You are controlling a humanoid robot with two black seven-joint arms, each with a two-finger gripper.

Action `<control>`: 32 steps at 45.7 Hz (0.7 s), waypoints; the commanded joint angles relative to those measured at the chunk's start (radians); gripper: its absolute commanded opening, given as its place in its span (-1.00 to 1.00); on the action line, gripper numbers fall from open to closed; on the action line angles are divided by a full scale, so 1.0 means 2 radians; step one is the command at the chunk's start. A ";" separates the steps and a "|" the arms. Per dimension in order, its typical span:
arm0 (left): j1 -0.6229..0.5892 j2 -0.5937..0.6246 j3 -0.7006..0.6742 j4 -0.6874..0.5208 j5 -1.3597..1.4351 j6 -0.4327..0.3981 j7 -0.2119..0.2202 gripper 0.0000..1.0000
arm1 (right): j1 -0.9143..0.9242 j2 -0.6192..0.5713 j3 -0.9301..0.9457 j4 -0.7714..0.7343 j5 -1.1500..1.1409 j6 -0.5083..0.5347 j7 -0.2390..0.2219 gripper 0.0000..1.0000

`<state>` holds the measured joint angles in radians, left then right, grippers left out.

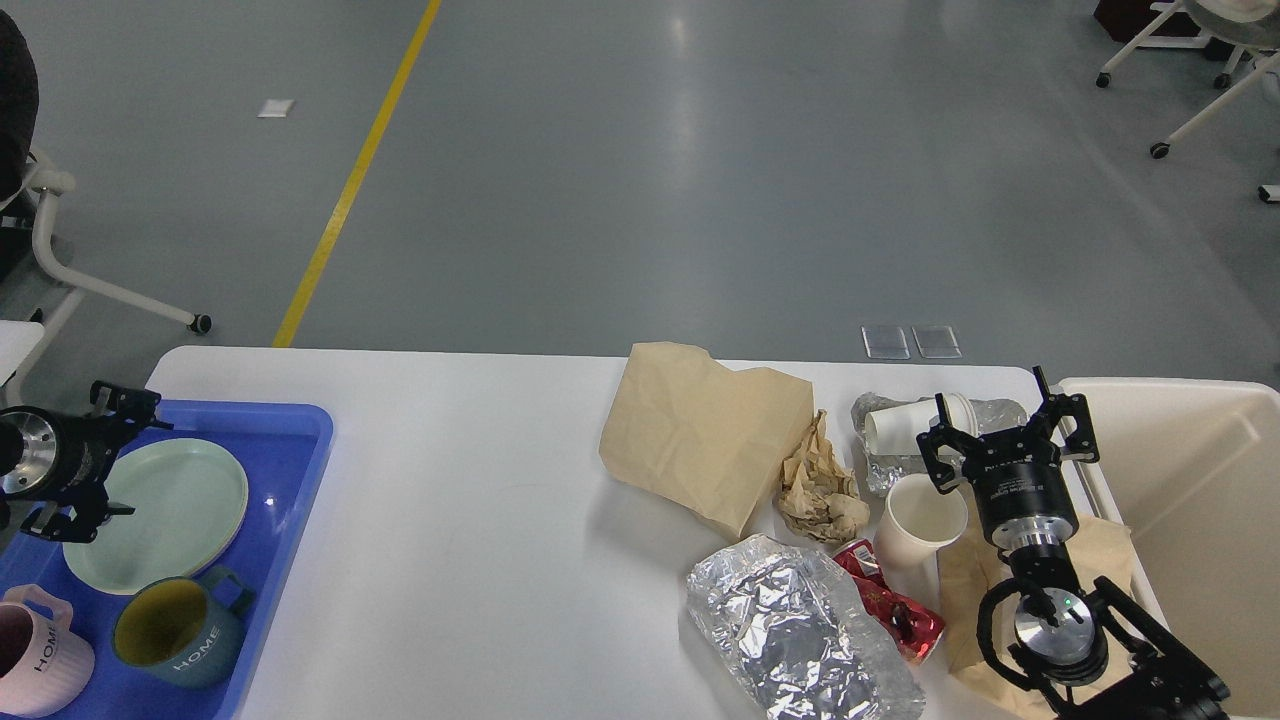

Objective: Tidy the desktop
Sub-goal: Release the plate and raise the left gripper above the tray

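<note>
The head view showed the desktop (480, 560), a broad white matte top with rounded corners, filling the lower half of the frame with grey floor beyond. It appeared rigid, heavy and fixed; it was judged not a thing to be gripped but a surface to be cleared, the litter on it being the things to take hold of. At its left edge stood one blue tray (290, 480) carrying two stacked plates, a pale green one on a yellow-green one, and two mugs: a teal mug (175, 632) and a pink mug (35, 665), both marked HOME. The left gripper (112, 460) hung over the tray's left side beside the plates, fingers spread and holding nothing. On the right half lay the rubbish: one flat brown paper bag (700, 430), one crumpled brown paper ball (818, 485), one crushed foil sheet (800, 630), one crushed red drink can, and two white paper cups, the upright cup (920, 525) and a tipped cup (895, 428) lying on further foil (995, 412). More brown paper (965, 600) lay under the right arm. All looked light, soft and crushable; pinching each at a fold or rim seemed best. The right gripper (1005, 432) stood released, empty, just beyond the upright cup. One beige bin (1200, 480) sat at the right edge.
</note>
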<state>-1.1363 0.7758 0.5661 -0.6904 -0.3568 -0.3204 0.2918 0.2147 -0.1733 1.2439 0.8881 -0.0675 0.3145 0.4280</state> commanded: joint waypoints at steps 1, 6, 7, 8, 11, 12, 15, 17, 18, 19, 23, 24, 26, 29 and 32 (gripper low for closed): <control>0.017 0.029 -0.116 0.001 0.000 -0.001 -0.004 0.92 | 0.000 0.000 0.000 0.000 0.000 0.000 0.000 1.00; 0.070 0.029 -0.247 0.005 0.000 -0.001 -0.008 0.93 | 0.000 0.000 0.000 0.000 0.000 0.000 0.000 1.00; 0.079 0.029 -0.281 0.005 0.000 -0.001 -0.009 0.93 | 0.000 0.000 0.000 0.000 0.000 0.000 0.000 1.00; 0.089 0.027 -0.316 0.005 0.000 -0.001 -0.012 0.93 | 0.000 0.000 0.000 0.000 0.000 0.000 0.000 1.00; 0.129 0.018 -0.421 0.005 0.000 -0.001 -0.024 0.93 | 0.000 0.000 0.000 0.000 0.000 0.000 0.000 1.00; 0.143 0.012 -0.455 0.005 0.000 -0.001 -0.030 0.93 | 0.000 0.000 0.000 0.000 0.000 0.000 0.000 1.00; 0.185 -0.011 -0.562 0.005 0.000 -0.001 -0.059 0.93 | 0.000 0.000 -0.001 0.000 0.000 0.000 0.000 1.00; 0.217 -0.030 -0.620 0.002 0.001 -0.002 -0.081 0.93 | 0.000 0.000 0.000 0.000 0.000 0.000 0.000 1.00; 0.233 -0.040 -0.644 -0.001 0.003 -0.002 -0.090 0.93 | 0.000 0.000 0.000 0.000 0.000 0.000 0.001 1.00; 0.247 -0.049 -0.667 -0.003 0.008 -0.003 -0.094 0.93 | 0.000 0.000 0.000 0.000 0.000 0.000 0.000 1.00; 0.283 -0.073 -0.728 -0.034 0.036 -0.012 -0.105 0.93 | 0.000 0.000 0.000 0.000 0.000 0.000 0.000 1.00; 0.289 -0.075 -0.737 -0.050 0.042 -0.012 -0.106 0.93 | 0.000 0.000 0.000 0.000 0.000 0.000 0.000 1.00; 0.311 -0.076 -0.761 -0.093 0.049 -0.011 -0.107 0.93 | 0.000 0.000 -0.001 0.000 0.000 0.000 0.000 1.00; 0.366 -0.077 -0.810 -0.162 0.054 -0.002 -0.107 0.93 | 0.000 0.000 -0.001 0.000 0.000 0.000 0.000 1.00; 0.409 -0.083 -0.861 -0.215 0.079 0.011 -0.108 0.93 | 0.000 0.000 0.000 0.000 0.000 0.000 0.000 1.00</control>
<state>-0.4660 0.6266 -0.9945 -0.9332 -0.2581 -0.3332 0.0801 0.2147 -0.1733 1.2440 0.8882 -0.0675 0.3145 0.4280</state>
